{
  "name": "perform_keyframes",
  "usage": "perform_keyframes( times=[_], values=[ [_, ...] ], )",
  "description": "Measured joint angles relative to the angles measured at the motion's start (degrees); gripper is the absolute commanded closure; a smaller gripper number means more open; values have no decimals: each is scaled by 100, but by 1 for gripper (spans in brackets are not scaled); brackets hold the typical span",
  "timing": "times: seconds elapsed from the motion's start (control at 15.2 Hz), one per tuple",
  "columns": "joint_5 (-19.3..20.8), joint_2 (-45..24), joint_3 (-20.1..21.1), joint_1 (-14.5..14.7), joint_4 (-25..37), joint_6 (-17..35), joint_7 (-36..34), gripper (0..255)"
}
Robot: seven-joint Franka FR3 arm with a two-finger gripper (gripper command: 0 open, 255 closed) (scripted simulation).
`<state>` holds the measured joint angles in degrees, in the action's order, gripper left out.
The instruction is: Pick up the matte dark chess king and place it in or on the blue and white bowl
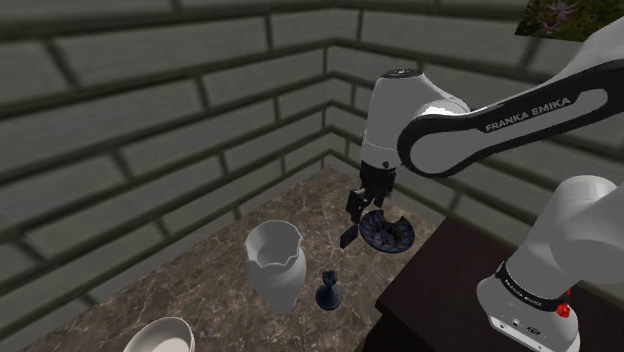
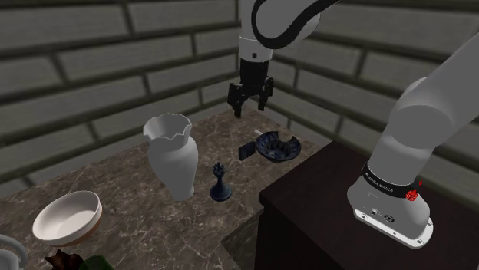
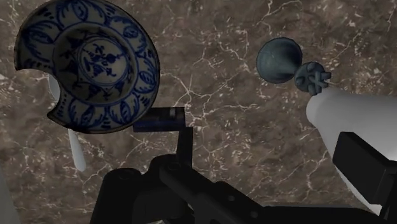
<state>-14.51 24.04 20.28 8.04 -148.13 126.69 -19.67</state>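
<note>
Aloft, spread claw (image 2: 250, 107) near bowl (image 2: 285, 149)

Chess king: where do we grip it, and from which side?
Probably the narrow waist under the crown, coming from straight above. The chess king stands upright on its wide base, and the white vase stands close beside it, so a sideways approach from there looks blocked.
</note>
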Motion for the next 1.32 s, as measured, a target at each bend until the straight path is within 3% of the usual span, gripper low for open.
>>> perform_keyframes(
  times=[0.26, 0.46, 0.66, 0.86, 1.32],
  values=[
    [159, -715, 506, 41, 100, 615, -596, 0],
    [527, -1430, 877, 1, 321, 1066, -1179, 0],
    [1137, -2211, 1143, -27, 606, 1451, -1889, 0],
    [1764, -2837, 1196, 43, 861, 1675, -2500, 0],
    [2481, -3531, 1025, 222, 919, 2181, -3097, 0]
  ],
)
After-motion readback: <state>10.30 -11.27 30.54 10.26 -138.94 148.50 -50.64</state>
